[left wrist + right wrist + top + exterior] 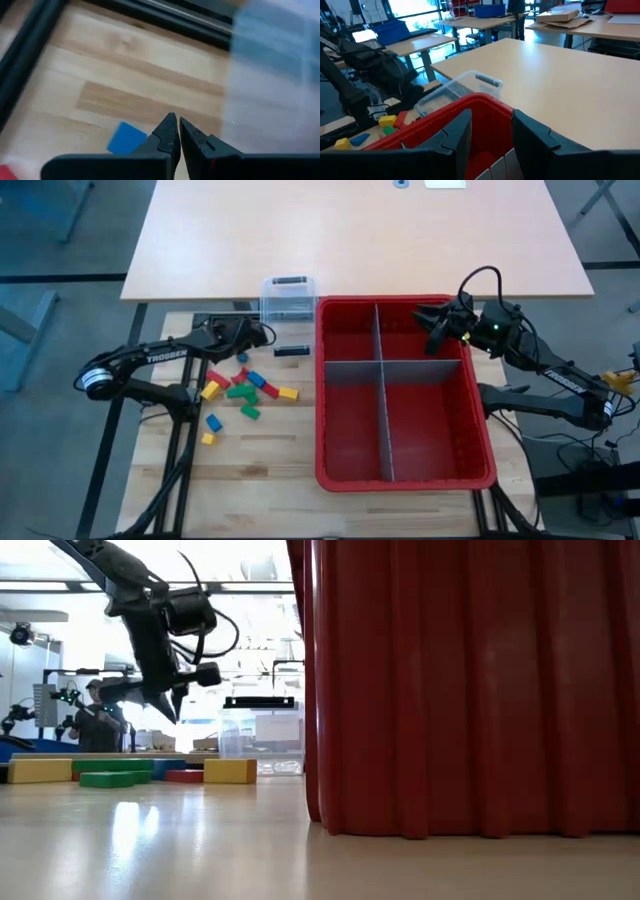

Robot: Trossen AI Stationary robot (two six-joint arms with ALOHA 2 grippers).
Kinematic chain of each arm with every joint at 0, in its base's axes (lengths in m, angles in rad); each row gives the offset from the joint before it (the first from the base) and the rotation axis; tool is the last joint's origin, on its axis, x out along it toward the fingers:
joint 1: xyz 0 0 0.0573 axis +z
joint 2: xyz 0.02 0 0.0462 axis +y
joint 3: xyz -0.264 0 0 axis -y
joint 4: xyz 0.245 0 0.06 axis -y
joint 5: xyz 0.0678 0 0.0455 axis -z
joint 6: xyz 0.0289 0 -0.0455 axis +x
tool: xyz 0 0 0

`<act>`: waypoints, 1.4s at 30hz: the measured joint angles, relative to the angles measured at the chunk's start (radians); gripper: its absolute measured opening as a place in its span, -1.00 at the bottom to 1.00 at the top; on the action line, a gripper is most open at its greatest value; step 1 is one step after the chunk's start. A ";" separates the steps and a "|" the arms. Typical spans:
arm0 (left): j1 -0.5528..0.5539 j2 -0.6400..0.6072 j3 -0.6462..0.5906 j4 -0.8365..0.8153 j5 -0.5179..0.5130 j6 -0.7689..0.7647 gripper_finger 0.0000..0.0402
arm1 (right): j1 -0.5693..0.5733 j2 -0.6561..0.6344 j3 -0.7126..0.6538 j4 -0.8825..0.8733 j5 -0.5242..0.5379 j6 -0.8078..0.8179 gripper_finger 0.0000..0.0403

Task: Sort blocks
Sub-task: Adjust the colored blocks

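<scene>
Looking down from the high view, the blocks (240, 392) are all in a loose pile on the wooden table (270, 450), just to the left of the big red bin (404, 480). It's a mix of red, yellow, green and blue, with one blue block (213, 422) and one yellow block (208, 439) sitting a bit apart on the near side of the pile. Can't see any blocks in the bin's compartments, which are split up by grey dividers (381, 390).

The left gripper (262, 335) hangs over the table at the far edge of the pile, near the little clear tub (288, 298). Its fingers (167, 132) are pressed together with nothing between them, and its wrist camera shows a blue block on the wood right below the tips. From the low view that gripper is clearly up off the table, tips pointing down.

The right gripper (432, 328) is over the far right compartment of the bin. Its fingers (532, 132) are spread apart, and there's nothing between them, just the red rim of the bin.

There's also a small black handle on the near end of the tub.
</scene>
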State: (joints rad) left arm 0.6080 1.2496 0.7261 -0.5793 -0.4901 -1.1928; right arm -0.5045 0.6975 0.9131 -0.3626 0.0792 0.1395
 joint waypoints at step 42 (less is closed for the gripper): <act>0.165 0.196 -0.067 0.086 0.127 -0.551 -1.00 | 0.000 -0.001 0.000 -0.002 -0.001 0.020 -0.43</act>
State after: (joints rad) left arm 0.7730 1.4457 0.6596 -0.4931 -0.3629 -1.7436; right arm -0.5042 0.6968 0.9131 -0.3641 0.0785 0.1600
